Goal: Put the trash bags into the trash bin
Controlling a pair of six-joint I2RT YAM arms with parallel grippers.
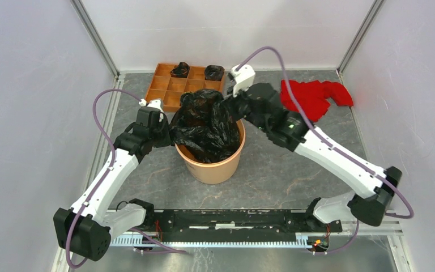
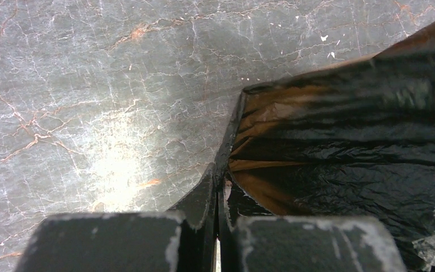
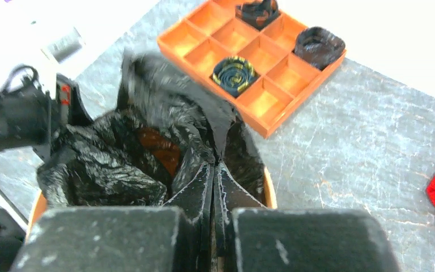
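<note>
The left jaws, on the left arm (image 1: 116, 167), are pinched tight on the left edge of the trash bag (image 1: 207, 122). The bag stands bunched in the bin (image 1: 215, 170), rising above its rim and stretched side to side between both arms, the right one higher. The right jaws, on the right arm (image 1: 328, 152), clamp its far-right edge. The next move is likely spreading the film over the rim.

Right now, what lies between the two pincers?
The black trash bag, held over the trash bin: the left pincer and right pincer each pinch an edge. The top view shows it.
</note>
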